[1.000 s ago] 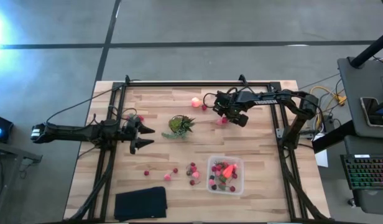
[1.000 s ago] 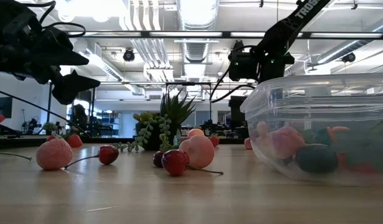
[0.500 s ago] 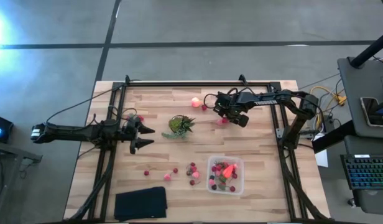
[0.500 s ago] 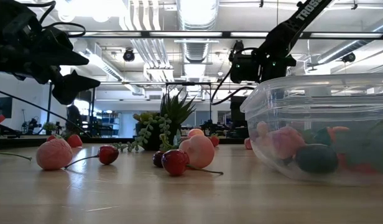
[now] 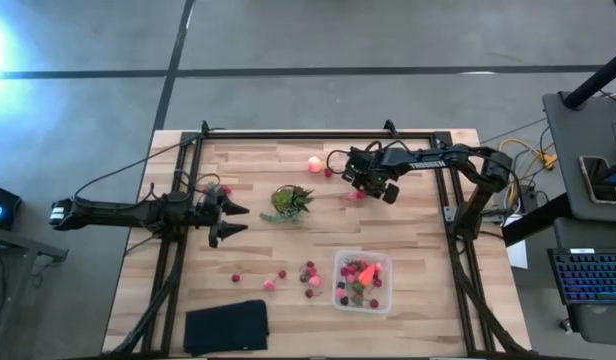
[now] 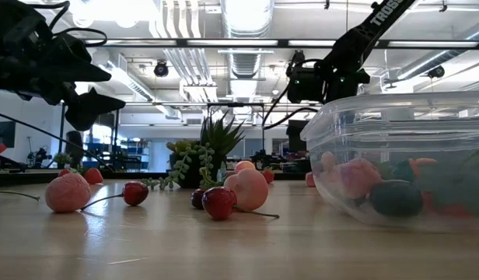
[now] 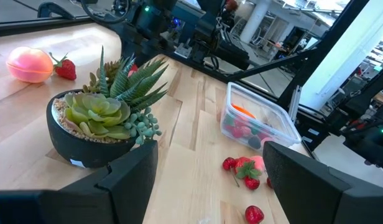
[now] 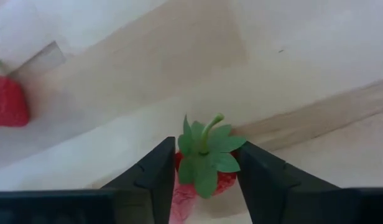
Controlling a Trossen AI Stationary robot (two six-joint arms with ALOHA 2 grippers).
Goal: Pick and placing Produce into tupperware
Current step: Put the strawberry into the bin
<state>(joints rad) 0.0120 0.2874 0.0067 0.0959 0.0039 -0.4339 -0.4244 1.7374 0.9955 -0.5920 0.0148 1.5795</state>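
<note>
My right gripper (image 8: 204, 171) pinches 1 strawberry (image 8: 204, 168) at its sides below the leaves; it looks light, slippery.

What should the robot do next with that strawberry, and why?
Probably lift it straight up. The right gripper has its fingers pressed on both sides of the strawberry, which looks close above the wooden table. The tupperware is across the table.

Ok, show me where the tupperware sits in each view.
High: tupperware, near edge, right of centre.
Low: fills the right side.
Left wrist: beyond the potted plant, box at.
Right wrist: not in it.
Shared landmark: the plant.
</note>
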